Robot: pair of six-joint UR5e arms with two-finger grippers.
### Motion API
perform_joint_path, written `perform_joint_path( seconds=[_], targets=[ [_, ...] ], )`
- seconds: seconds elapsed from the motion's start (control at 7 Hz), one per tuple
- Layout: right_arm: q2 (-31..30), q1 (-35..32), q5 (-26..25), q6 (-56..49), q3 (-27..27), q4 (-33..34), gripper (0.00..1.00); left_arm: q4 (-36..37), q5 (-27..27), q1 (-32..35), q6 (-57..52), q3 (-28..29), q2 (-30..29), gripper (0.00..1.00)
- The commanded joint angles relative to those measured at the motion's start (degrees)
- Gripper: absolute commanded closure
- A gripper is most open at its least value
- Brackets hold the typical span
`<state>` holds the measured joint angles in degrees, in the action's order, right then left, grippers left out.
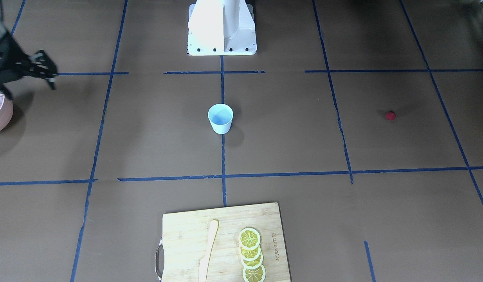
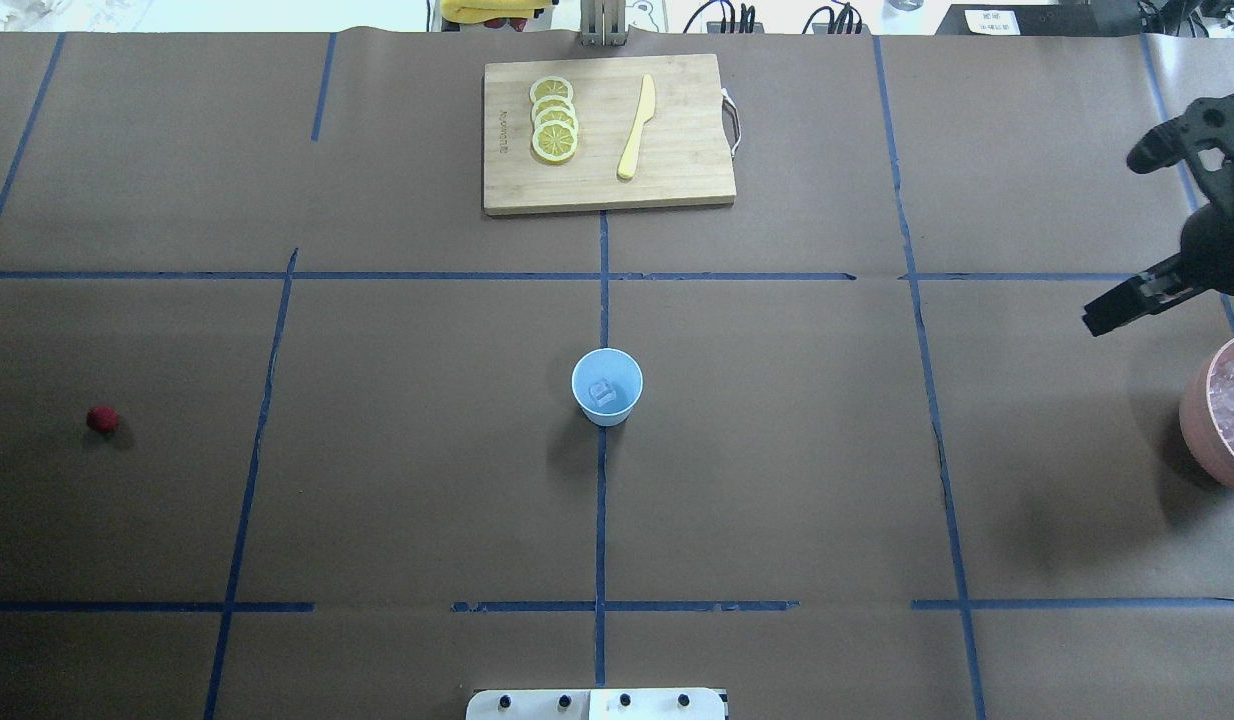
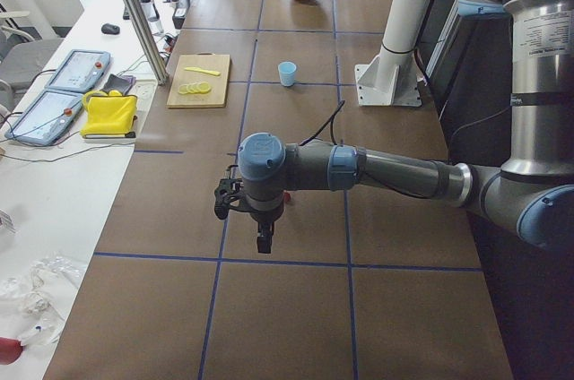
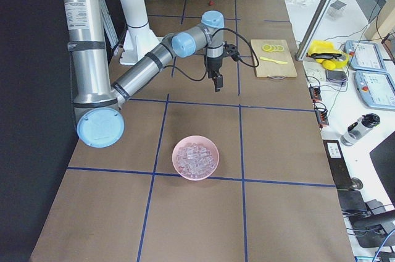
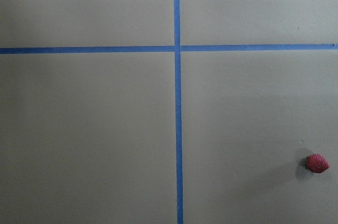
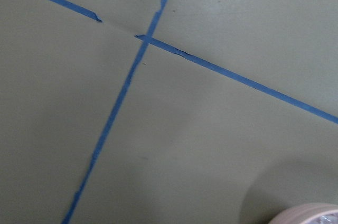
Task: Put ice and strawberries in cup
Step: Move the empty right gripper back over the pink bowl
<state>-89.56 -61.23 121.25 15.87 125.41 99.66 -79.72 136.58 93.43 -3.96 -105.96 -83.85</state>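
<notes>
The pale blue cup (image 2: 607,387) stands upright at the table's middle, with one clear ice cube (image 2: 602,392) inside; it also shows in the front view (image 1: 220,117). More ice (image 4: 195,157) fills the pink bowl (image 2: 1199,425) at the right edge. The strawberry (image 2: 102,419) lies alone far left, and it shows in the left wrist view (image 5: 317,163). My right gripper (image 2: 1092,322) hangs beside the bowl, on its far side; it is open and empty. My left gripper (image 3: 263,241) shows only in the exterior left view; it is empty, and I cannot tell whether it is open or shut.
A wooden cutting board (image 2: 677,190) with lemon slices (image 2: 554,120) and a yellow knife (image 2: 637,125) lies at the table's far edge. The robot's base (image 1: 222,27) stands at the near middle. Blue tape lines cross the brown table.
</notes>
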Motion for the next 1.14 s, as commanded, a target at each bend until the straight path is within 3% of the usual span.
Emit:
perform_joint_path(
  seconds=[0.0, 0.29, 0.86, 1.0],
  targets=[
    [-8.93, -9.3, 4.25, -11.42, -3.48, -8.13, 0.01, 0.0, 0.0, 0.0, 0.0, 0.05, 0.0, 0.0],
    [-11.07, -13.03, 6.19, -19.37, -9.02, -10.62, 0.03, 0.0, 0.09, 0.0, 0.0, 0.05, 0.0, 0.0],
    [-13.97, -13.12, 3.22, -20.44, -10.27, -10.71, 0.35, 0.0, 0.09, 0.0, 0.0, -0.04, 0.0, 0.0],
    [-14.06, -13.12, 3.03, -20.53, -11.93, -10.63, 0.39, 0.0, 0.09, 0.0, 0.0, -0.04, 0.0, 0.0]
  ],
)
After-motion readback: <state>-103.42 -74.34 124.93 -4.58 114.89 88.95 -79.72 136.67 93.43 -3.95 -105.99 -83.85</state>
